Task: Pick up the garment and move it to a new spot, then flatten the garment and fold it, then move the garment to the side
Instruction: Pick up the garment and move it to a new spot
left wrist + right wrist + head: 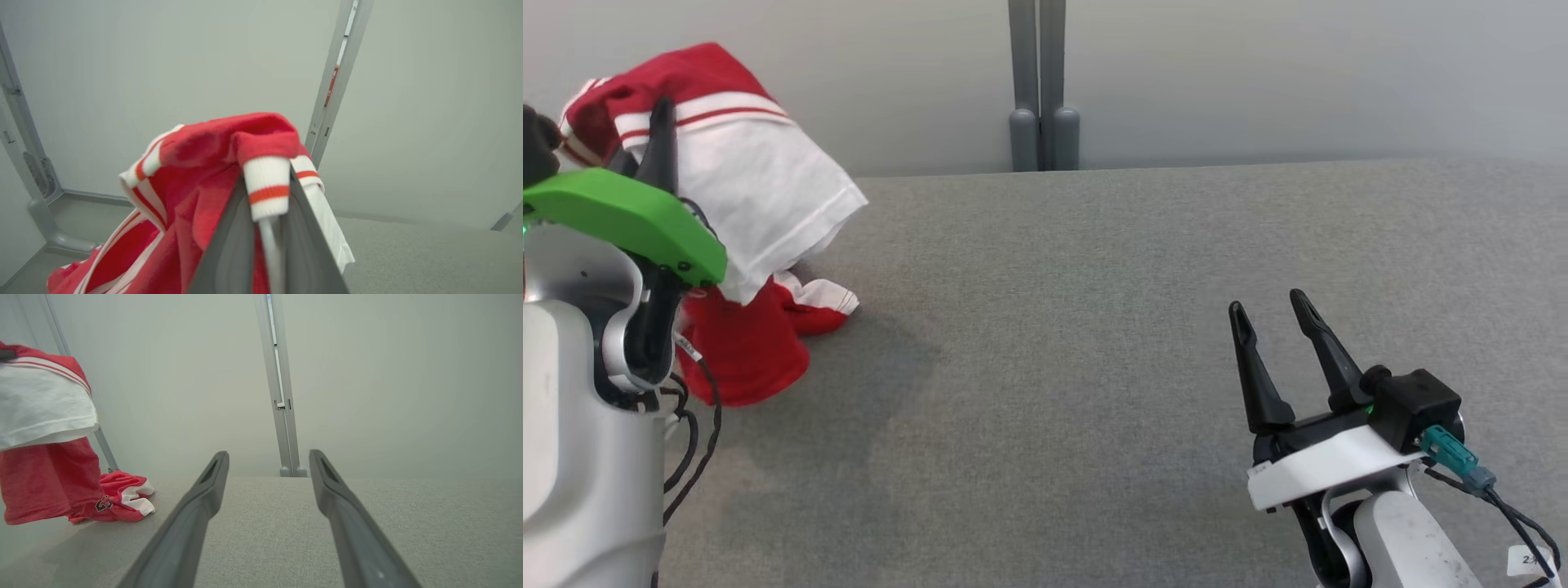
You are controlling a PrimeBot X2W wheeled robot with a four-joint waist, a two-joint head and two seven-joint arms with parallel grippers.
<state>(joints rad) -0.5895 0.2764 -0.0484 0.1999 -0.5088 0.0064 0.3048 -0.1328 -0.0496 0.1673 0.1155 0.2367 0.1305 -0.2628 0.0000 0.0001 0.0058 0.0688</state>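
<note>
Garment (760, 188), red and white, hangs bunched at the far left corner of the table (1094, 343), with its lower folds resting on the surface. Left gripper (267, 216) is clamped narrow on one striped cuff (266, 188) alone. Judged risk: so small a hold may slip under the hanging weight, or the trailing folds may drag and twist during transfer, complicating flattening. Right gripper (1269, 304), toward the near right edge, stands wide and empty, so it offers no support.
</note>
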